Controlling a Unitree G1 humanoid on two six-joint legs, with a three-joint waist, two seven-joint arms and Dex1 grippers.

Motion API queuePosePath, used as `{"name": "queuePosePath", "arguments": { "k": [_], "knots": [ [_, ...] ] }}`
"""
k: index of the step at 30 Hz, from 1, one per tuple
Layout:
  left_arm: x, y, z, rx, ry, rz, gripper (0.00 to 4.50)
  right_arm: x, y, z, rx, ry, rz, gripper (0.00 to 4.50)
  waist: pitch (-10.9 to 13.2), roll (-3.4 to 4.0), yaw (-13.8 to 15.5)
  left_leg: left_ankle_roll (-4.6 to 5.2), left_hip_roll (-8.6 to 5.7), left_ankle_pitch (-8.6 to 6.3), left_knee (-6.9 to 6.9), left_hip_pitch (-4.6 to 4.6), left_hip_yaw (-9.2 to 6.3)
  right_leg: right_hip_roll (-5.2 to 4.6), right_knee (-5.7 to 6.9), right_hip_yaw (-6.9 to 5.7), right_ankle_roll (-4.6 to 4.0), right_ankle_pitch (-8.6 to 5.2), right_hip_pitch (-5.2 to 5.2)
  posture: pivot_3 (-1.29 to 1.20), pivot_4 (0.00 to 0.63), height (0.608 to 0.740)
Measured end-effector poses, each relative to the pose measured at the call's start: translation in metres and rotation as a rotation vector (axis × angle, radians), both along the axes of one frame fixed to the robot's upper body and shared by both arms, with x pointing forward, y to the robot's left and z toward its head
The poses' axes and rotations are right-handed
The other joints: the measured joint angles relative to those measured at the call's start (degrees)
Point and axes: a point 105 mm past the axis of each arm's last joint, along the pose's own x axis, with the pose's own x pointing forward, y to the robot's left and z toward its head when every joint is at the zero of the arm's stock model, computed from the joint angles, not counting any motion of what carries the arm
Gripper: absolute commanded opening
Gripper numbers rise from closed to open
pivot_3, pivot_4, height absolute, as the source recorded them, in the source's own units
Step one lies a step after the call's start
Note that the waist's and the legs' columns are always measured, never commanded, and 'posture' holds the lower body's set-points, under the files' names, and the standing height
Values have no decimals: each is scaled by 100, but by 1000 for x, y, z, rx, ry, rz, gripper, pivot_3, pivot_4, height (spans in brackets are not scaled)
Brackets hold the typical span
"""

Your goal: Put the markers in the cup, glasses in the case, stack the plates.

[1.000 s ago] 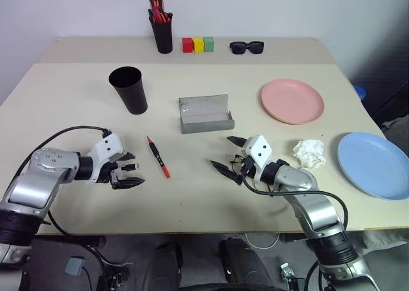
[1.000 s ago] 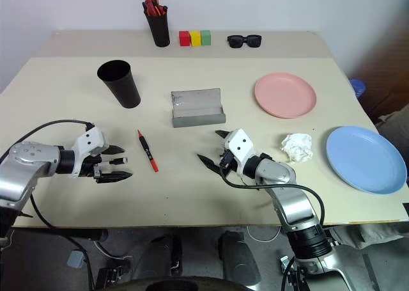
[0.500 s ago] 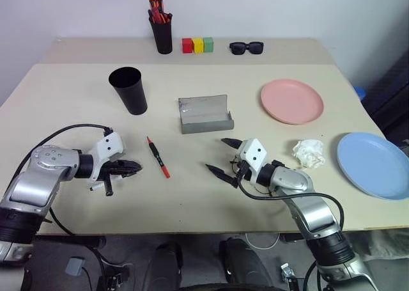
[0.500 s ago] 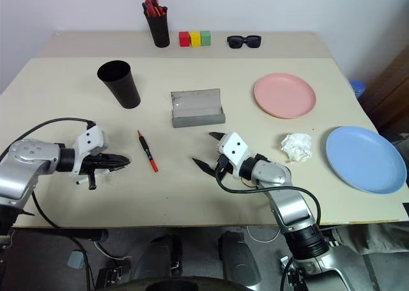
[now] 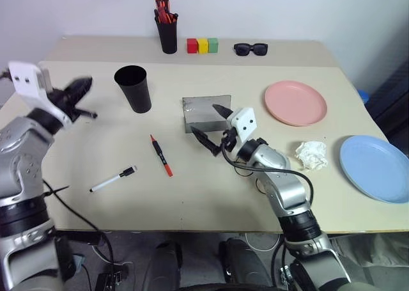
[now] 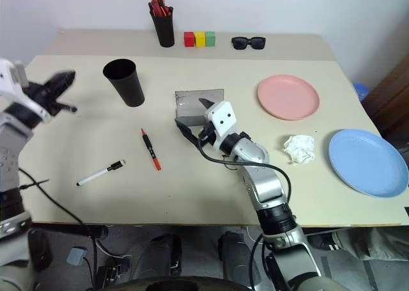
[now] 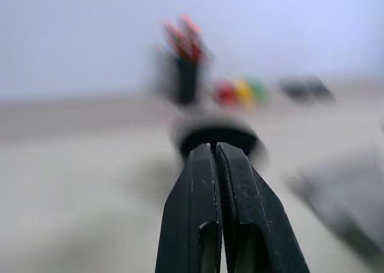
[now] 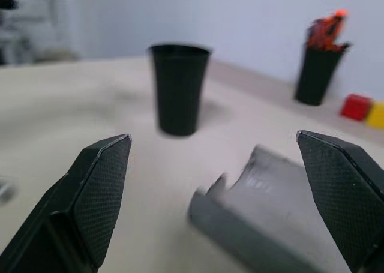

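Left gripper (image 7: 216, 159) raised, jaws pressed together, apparently empty; black cup (image 5: 133, 89) ahead of its tips. Right gripper (image 5: 210, 126) jaws wide, grey case (image 5: 201, 111) between and just beyond them. White marker (image 5: 113, 179) and red marker (image 5: 160, 155) lie on the table (image 5: 211, 195), well apart from both.

Left gripper (image 5: 82, 85) raised at far left, fingers pressed together, holding nothing. Right gripper (image 5: 208, 125) spread wide just before the open grey case (image 5: 203, 114). White marker (image 5: 113, 179) and red marker (image 5: 160, 155) lie on the table (image 5: 211, 201) (apart). Black cup (image 5: 133, 89) upright.
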Motion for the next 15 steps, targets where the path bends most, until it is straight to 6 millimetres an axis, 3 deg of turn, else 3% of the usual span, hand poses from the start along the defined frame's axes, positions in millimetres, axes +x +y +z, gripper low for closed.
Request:
{"name": "queuePosePath", "arguments": {
  "k": [3, 7, 10, 15],
  "knots": [
    [11, -6, 15, -6, -72, 81, 77, -2, 15, 3, 14, -16, 25, 4500, 0, 0, -16, -1, 0, 0, -1, 0, 0, 3, 1, 0, 0, 0, -1, 0, 150, 732],
    [24, -21, 23, 34, -94, 57, 77, -5, 26, 3, -8, -42, 62, 4500, 0, 0, -39, -2, 0, 1, -3, 0, 1, 4, 3, -1, 0, 0, -3, 0, 150, 732],
    [22, -39, 10, 150, -37, -89, 892, -8, 32, 2, -29, -56, 85, 4500, 0, 1, -71, -3, 1, 2, -12, 0, 6, 5, 2, 1, -1, 0, -9, 0, 150, 732],
    [-17, -39, -48, 331, 252, -363, 3373, -4, 13, -8, -113, -57, 75, 4500, 5, -7, -180, -22, 5, 13, -39, 0, 5, 5, -1, 1, -4, -2, -21, 0, 150, 732]
  ]
}}
